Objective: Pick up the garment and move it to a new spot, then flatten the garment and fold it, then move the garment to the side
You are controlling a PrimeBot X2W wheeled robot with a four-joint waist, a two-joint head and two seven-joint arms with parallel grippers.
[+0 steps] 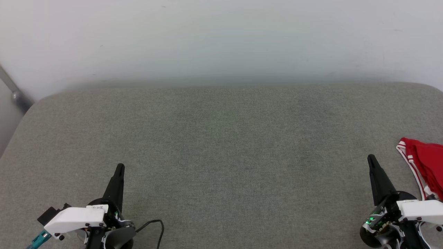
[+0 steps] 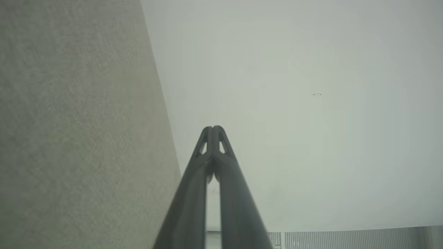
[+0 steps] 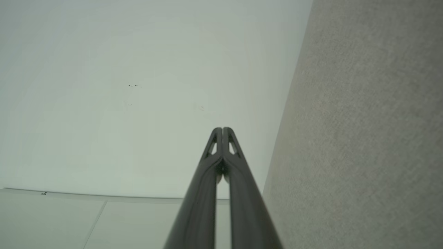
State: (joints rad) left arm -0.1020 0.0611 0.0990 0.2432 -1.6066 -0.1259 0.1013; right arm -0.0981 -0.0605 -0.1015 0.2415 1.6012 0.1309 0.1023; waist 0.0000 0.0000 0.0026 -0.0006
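Just off the outer side of my right pincer (image 1: 371, 158) lies the garment (image 1: 427, 169), red with a red-and-white striped hem, on the grey cushion (image 1: 221, 145). It sits beside the finger's outer flank, from about tip level back toward the wrist. It is near the tip but apart from it. Down by the wrist its hem runs behind my white housing (image 1: 420, 209), and I cannot tell whether they touch. The part I can see runs lengthways roughly parallel to my finger. Its outer part is cut off at the edge of the head view, so I cannot tell its full extent, nor whether it is folded or bunched.

Both pincers are pressed together with nothing between them. In the right wrist view the two fingers meet at the tip against the pale wall (image 3: 138, 103). The left pincer (image 1: 120, 166) looks the same in its own view. That left pincer is well apart from the garment, with the whole bare width of cushion between them, so the right arm is plainly the nearer one.

Placed like this, the garment fits two stages: a heap at the edge waiting to be lifted, or a finished fold set to the side. If it has to be reached, I judge the way to it is sideways and outward from the right pincer, not forward.
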